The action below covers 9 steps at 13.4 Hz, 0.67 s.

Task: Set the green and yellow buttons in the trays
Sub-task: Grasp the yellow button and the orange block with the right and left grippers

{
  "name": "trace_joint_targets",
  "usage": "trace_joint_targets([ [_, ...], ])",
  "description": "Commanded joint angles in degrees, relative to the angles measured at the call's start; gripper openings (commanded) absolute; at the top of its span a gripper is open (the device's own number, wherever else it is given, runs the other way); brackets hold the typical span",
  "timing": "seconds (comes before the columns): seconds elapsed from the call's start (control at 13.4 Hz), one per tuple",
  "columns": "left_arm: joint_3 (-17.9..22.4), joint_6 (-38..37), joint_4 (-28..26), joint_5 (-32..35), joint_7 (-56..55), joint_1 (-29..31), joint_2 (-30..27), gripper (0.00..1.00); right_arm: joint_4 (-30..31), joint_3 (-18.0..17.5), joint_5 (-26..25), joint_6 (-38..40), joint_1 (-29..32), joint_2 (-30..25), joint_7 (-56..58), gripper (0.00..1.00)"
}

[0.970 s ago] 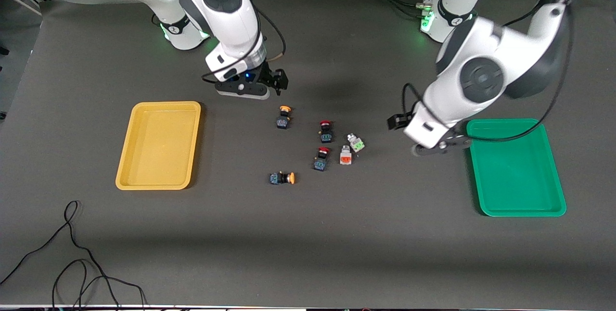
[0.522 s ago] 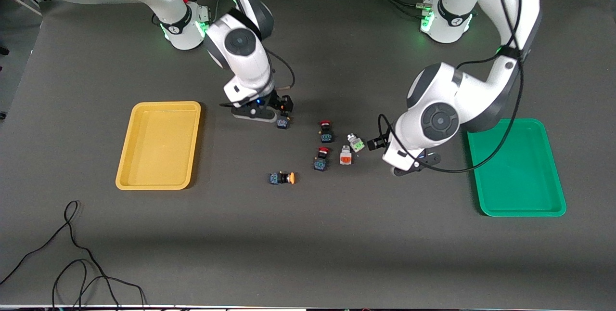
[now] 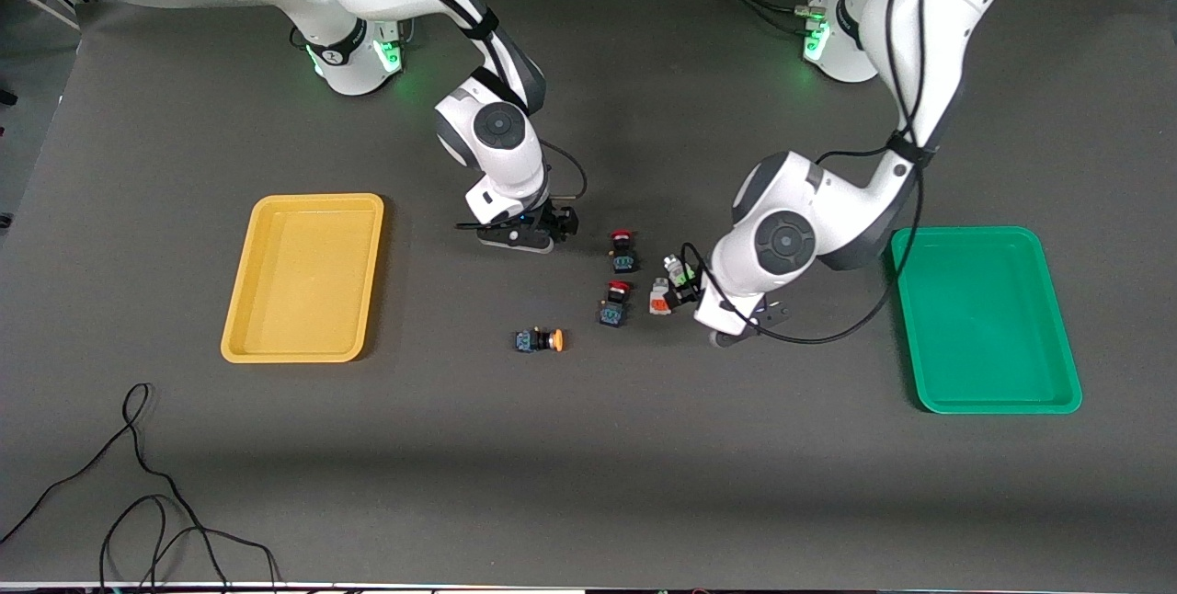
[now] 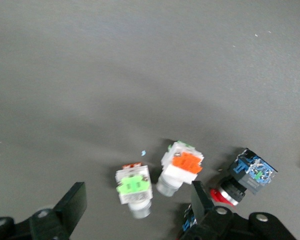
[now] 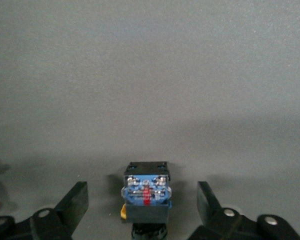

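Observation:
My right gripper (image 3: 544,230) is open and low over a dark-bodied button (image 5: 146,192) that stands between its fingers (image 5: 75,205). A bit of that button's yellow cap (image 5: 124,212) shows; the front view hides this button. My left gripper (image 3: 688,287) is open well above the green-faced button (image 4: 134,187), which also shows in the front view (image 3: 679,271). The orange-red-faced button (image 4: 182,165) lies beside it. A second yellow-capped button (image 3: 542,340) lies on its side nearer the front camera. The yellow tray (image 3: 303,277) and the green tray (image 3: 988,318) are empty.
Two dark red-capped switches (image 3: 623,251) (image 3: 613,302) sit between the two grippers; one shows in the left wrist view (image 4: 245,175). Black cables (image 3: 138,502) lie at the front corner at the right arm's end of the table.
Both arms have come down. The right gripper moved over the yellow-capped button and now covers it. The left gripper moved from beside the green tray to above the green-faced button.

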<state>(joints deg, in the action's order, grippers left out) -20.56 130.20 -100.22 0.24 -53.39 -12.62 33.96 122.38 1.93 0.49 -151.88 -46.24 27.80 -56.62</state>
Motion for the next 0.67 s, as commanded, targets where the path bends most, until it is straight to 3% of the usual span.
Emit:
trace_joint_targets([
  [0.0,0.60,2.78,0.81,6.76,-1.54,-2.13,2.42,0.93,0.76,0.36,-1.10,-1.05,-0.35,-0.56,-2.09,0.76],
  [0.07,0.60,2.87,1.95,8.10,-1.54,-2.92,3.82,0.93,0.76,0.36,-1.10,-1.05,-0.26,-0.56,-2.09,0.53],
  [0.22,0.60,2.87,4.15,8.98,-0.76,-3.72,6.02,0.91,0.76,0.36,-1.10,-1.05,-0.26,-0.56,-2.09,0.27],
  [0.6,0.52,3.13,8.02,10.66,3.46,-6.27,9.10,0.89,0.40,0.44,-1.10,2.87,0.27,-4.58,-1.74,0.21],
])
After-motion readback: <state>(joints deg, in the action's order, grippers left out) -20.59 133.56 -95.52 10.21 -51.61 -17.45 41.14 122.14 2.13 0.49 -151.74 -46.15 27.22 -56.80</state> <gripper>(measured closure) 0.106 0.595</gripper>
